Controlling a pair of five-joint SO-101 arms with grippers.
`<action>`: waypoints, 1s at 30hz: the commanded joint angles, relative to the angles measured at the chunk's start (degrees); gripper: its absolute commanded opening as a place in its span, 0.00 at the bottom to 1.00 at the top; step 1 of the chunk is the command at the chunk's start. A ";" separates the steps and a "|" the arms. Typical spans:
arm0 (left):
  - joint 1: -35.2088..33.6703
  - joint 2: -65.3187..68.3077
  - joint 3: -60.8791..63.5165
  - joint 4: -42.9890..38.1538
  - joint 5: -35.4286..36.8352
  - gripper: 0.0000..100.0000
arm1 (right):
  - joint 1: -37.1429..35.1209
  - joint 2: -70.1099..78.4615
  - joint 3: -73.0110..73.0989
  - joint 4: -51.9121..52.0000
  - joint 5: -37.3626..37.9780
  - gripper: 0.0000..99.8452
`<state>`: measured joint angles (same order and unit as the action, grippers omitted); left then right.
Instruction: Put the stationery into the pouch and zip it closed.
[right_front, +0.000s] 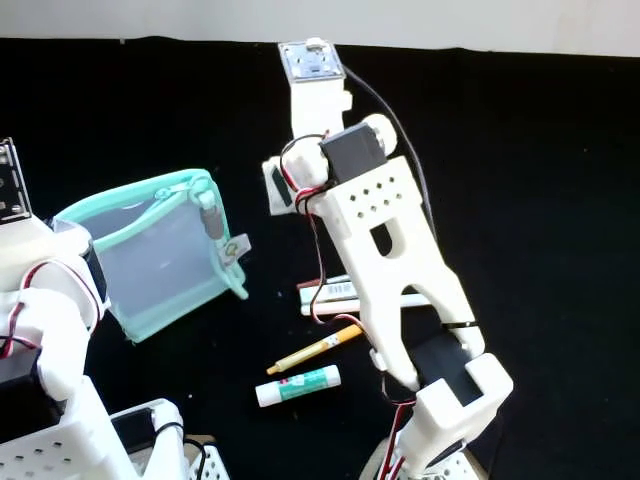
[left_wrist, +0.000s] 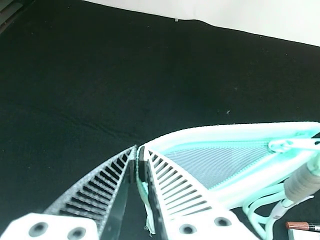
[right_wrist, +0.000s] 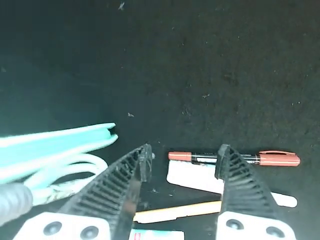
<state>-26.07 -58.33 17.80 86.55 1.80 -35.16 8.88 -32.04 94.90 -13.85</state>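
Observation:
A teal-edged pouch (right_front: 160, 250) with a see-through face lies tilted at the left, its zip pull (left_wrist: 281, 145) and a grey charm (right_front: 211, 215) at the end nearer the middle. My left gripper (left_wrist: 138, 151) is shut on the pouch's rim (left_wrist: 210, 132) at the far end. My right gripper (right_wrist: 184, 156) hangs open above the table just right of the pouch (right_wrist: 55, 140), holding nothing. Beyond its fingertips lie a pink pen (right_wrist: 235, 158), a white flat piece (right_wrist: 195, 177) and a yellow pencil (right_wrist: 175, 211). The pencil (right_front: 315, 350) and a glue stick (right_front: 298, 385) rest in front of the pouch.
The right arm (right_front: 400, 270) stretches over the white stationery (right_front: 330, 290) and hides part of it. The left arm (right_front: 45, 310) stands at the lower left. Black cloth (right_front: 530, 180) covers the table, bare at the right and back.

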 joint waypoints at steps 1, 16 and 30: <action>-0.48 -0.40 -0.75 -1.14 -0.44 0.01 | -0.22 -1.98 2.33 -0.31 5.98 0.22; -0.48 -0.31 -0.75 -1.14 -0.53 0.01 | 2.95 -2.33 16.48 -0.04 20.22 0.15; -0.75 -0.31 -0.75 -0.88 -0.53 0.01 | 1.89 -33.63 59.38 -15.96 31.56 0.15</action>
<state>-26.15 -58.33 17.80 86.55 1.71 -32.88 -16.09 19.47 81.98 15.96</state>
